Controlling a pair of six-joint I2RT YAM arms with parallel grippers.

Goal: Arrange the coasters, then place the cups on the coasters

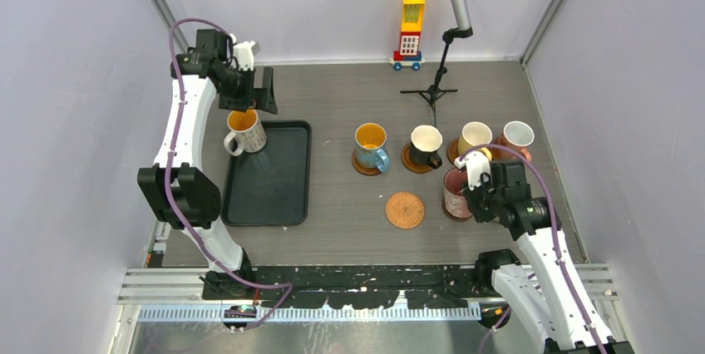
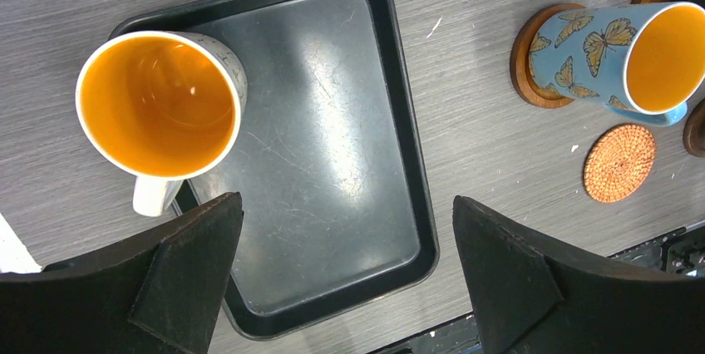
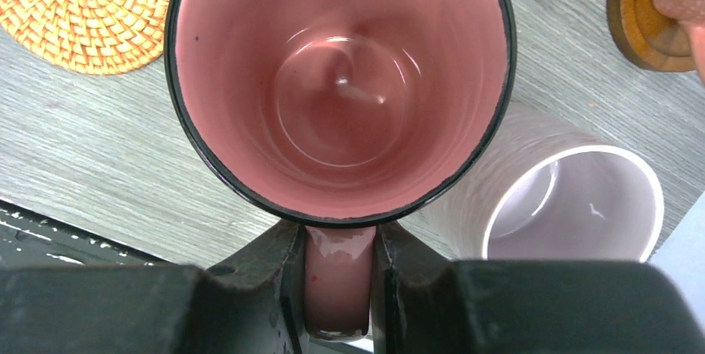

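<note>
Right jaws | pinching handle [image 3: 337, 283] of pink mug [image 3: 341, 96] | cup body just beyond

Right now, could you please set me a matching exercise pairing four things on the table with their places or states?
Things:
1. white mug
2. blue mug
3. woven coaster
4. pink mug

Places or states:
A. handle held in the right gripper
B. nothing on it
C. at the tray's corner
D. standing free on a wooden coaster

Pairs: 1-C, 2-D, 3-B, 4-A
</note>
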